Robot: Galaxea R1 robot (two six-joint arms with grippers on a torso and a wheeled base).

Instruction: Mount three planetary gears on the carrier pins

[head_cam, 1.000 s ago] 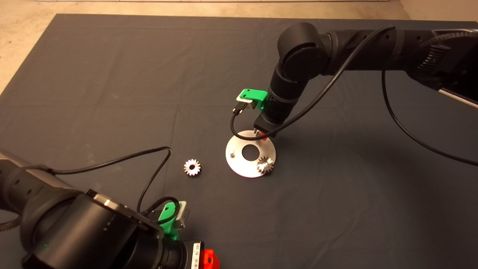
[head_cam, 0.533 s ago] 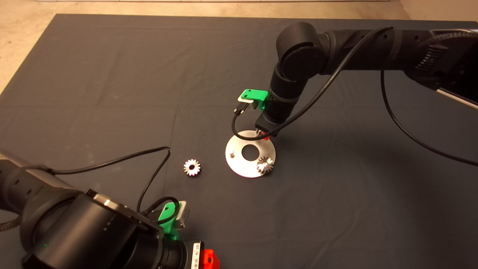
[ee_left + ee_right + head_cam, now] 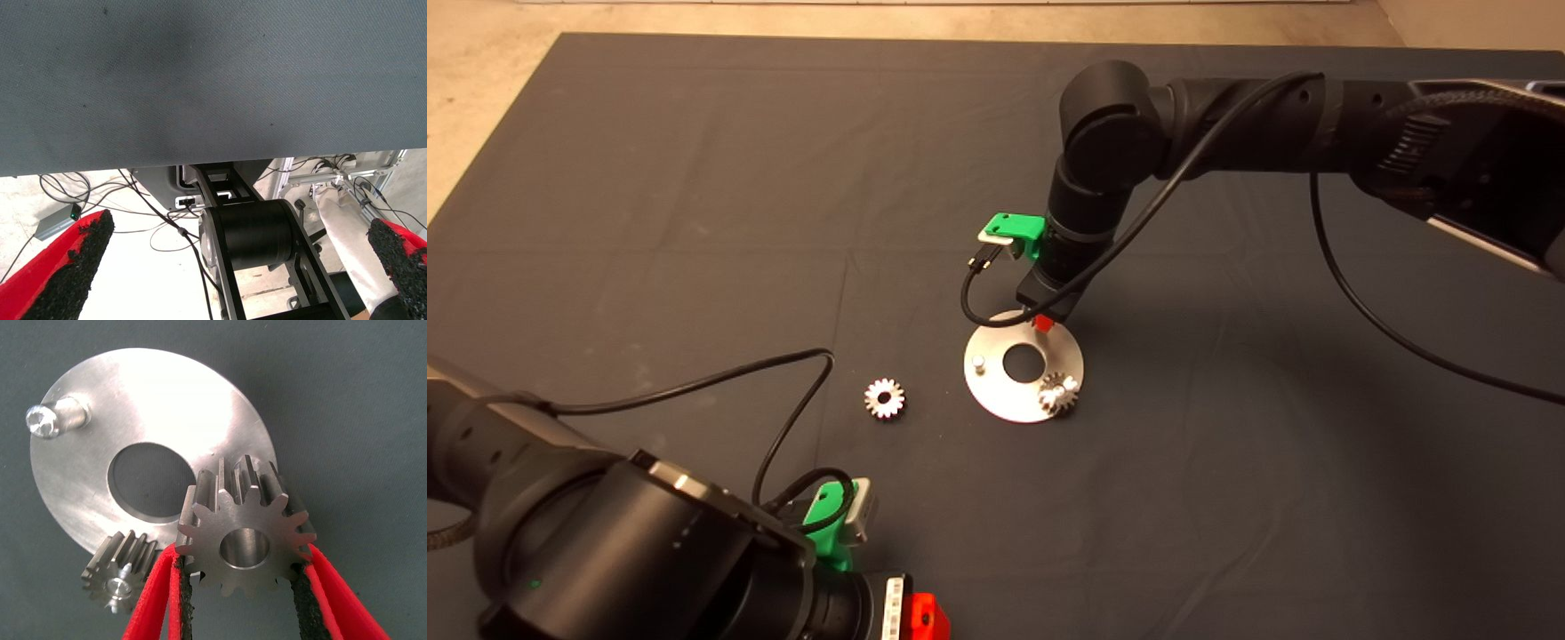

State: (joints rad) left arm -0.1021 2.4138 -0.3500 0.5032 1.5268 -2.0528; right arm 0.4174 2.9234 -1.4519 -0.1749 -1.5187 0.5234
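Carrier disc (image 3: 996,391) lies flat on the dark mat (image 3: 694,178), a little right of centre in the head view. Three gears accounted for:

- Gear A (image 3: 244,543): clamped between the red fingers of the right gripper (image 3: 241,587), pads pressing on its teeth from two opposite sides, bore open and facing the wrist camera. In the right wrist view it overlaps the disc's rim; whether it is over a pin there cannot be told, since the gear hides that spot. In the head view the gripper hangs at the upper edge of the disc and the gear itself is hidden under the wrist.
- Gear B (image 3: 1058,393): seated on a pin at the lower right rim of the disc (pin tip visible through its bore in the right wrist view).
- Gear C (image 3: 885,398): loose on the mat, lying flat, left of the disc and apart from it.

One bare pin (image 3: 979,361) stands upright at the left side of the disc, beside the large centre hole.

Left gripper (image 3: 911,613) sits at the lower left edge of the head view, fingers spread wide with nothing between them; its wrist view shows the mat's edge, cables and robot base beyond.
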